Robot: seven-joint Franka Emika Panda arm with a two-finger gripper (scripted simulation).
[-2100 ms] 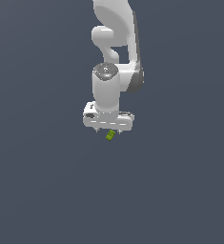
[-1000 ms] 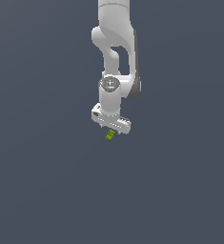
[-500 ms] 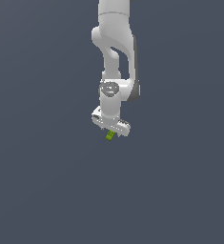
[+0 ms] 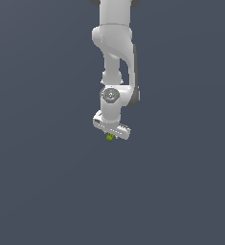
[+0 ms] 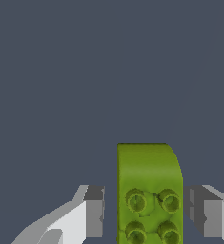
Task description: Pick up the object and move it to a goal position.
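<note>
Panda arm [image 4: 115, 57] hangs straight down from the top of the exterior view, white gripper [image 4: 110, 135] at its lower end, hand body tilted so the exterior view's right end sits lower. The object, a yellow-green studded block [image 4: 110, 138], pokes out just below the hand, between the fingers. Wrist view: block [image 5: 149, 193] sits upright between the two grey finger pads [image 5: 94, 212], four round studs with darker green centres facing the camera, one upper corner rounded. Fingers are partly spread; a narrow gap shows on each side of the block, so contact with the pads can't be confirmed from here. Background is plain dark slate-grey in both views; no table edge is distinguishable.
</note>
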